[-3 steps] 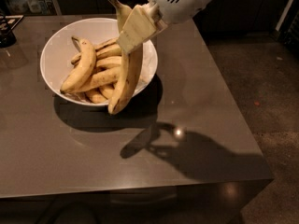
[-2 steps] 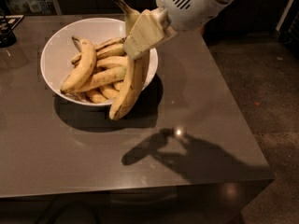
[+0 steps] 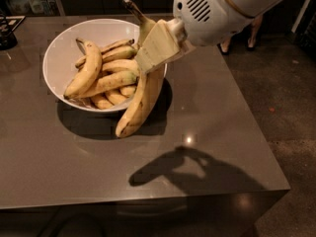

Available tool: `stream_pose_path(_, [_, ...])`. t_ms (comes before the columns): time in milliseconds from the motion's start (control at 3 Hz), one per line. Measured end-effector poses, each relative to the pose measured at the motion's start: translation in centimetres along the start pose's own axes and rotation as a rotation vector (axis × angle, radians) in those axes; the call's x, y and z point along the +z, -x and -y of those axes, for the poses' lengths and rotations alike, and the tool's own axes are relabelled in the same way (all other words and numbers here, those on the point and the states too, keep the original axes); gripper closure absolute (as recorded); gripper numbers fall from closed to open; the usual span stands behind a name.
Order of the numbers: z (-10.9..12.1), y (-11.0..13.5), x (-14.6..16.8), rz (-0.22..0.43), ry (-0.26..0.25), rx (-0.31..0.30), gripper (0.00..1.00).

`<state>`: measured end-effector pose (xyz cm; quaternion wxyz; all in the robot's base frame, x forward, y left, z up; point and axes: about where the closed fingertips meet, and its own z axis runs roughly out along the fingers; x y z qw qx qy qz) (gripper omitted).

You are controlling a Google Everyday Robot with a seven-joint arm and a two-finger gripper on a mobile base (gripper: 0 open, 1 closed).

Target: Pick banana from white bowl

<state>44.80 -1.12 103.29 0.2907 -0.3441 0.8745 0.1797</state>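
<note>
My gripper (image 3: pixel 150 58) is shut on the banana (image 3: pixel 140 100), a long, thick, brown-speckled yellow one with a dark-tipped stem pointing up. The banana hangs nearly upright over the right rim of the white bowl (image 3: pixel 59 48), its lower end above the table just in front of the bowl. The pale fingers (image 3: pixel 157 46) clamp its upper part. The bowl holds several more bananas, among them a big curved one (image 3: pixel 84 73) on the left.
The bowl stands on a grey-brown table (image 3: pixel 74 167) whose right edge and front edge are close. A dark object (image 3: pixel 7 33) sits at the far left. Bare floor (image 3: pixel 286 98) lies to the right.
The gripper has moved the banana a little to the right, and its lower end still hangs outside the bowl.
</note>
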Motion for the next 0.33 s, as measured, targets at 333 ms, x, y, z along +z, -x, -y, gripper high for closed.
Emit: stream_pose_path(333, [-0.06, -0.1, -0.04, 0.0, -0.001, 0.004, 1.0])
